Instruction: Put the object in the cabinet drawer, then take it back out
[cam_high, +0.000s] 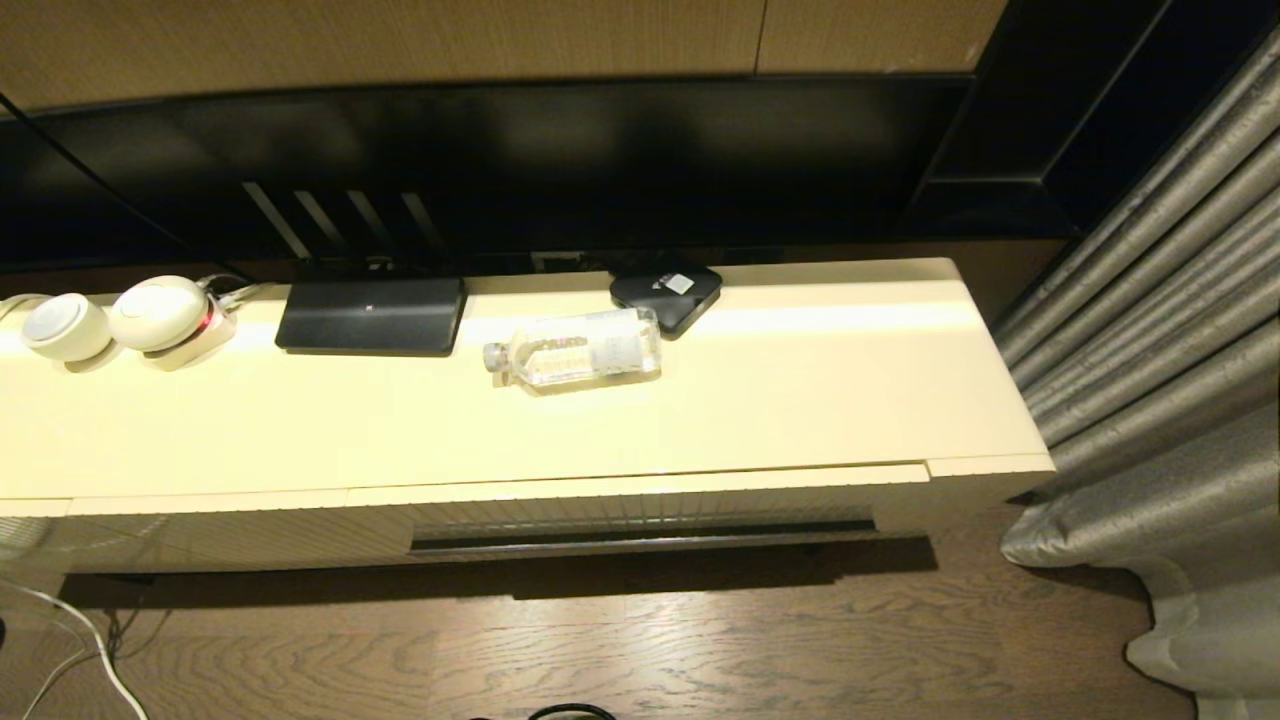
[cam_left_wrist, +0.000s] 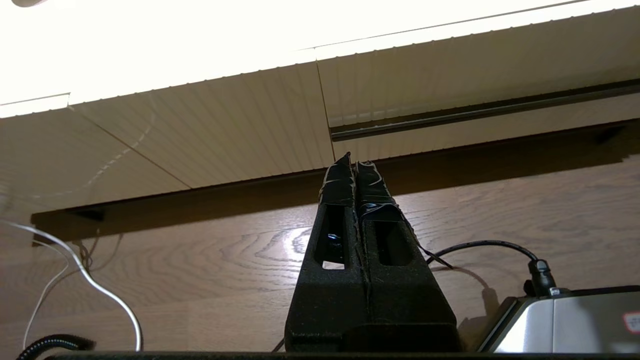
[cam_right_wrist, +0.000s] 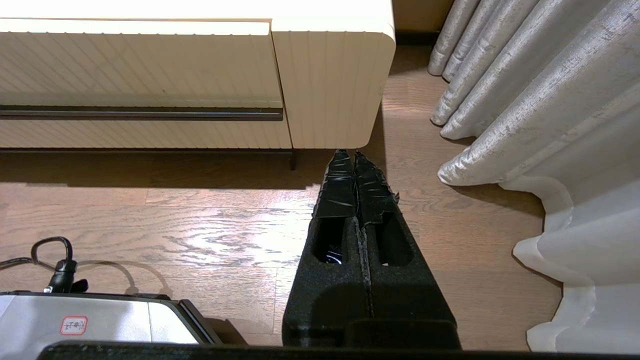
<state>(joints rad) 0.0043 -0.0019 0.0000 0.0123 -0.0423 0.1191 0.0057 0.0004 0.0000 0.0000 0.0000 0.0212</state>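
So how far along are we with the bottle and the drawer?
The bottle lies on its side on the cabinet top and the drawer is shut, so either nothing has begun or everything is finished. The left hand and right hand are shut, empty, low near the floor.

1. A large black television (cam_high: 500, 160) runs along the wall, above the back of the cabinet top.
2. A flat black rectangular device (cam_high: 372, 315) lies under the screen.
3. A small black square box (cam_high: 666, 292) with a pale sticker sits farther right.
4. Two rounded white gadgets (cam_high: 120, 320) stand at the left end, side by side, with thin cables behind them.
5. Grey-silver curtains (cam_high: 1160, 330) hang at the right, over a sheer white layer pooling on the floor.
6. The wood-grain floor (cam_high: 700, 640) is brown.
7. A white cable (cam_high: 95, 640) trails across its left corner.
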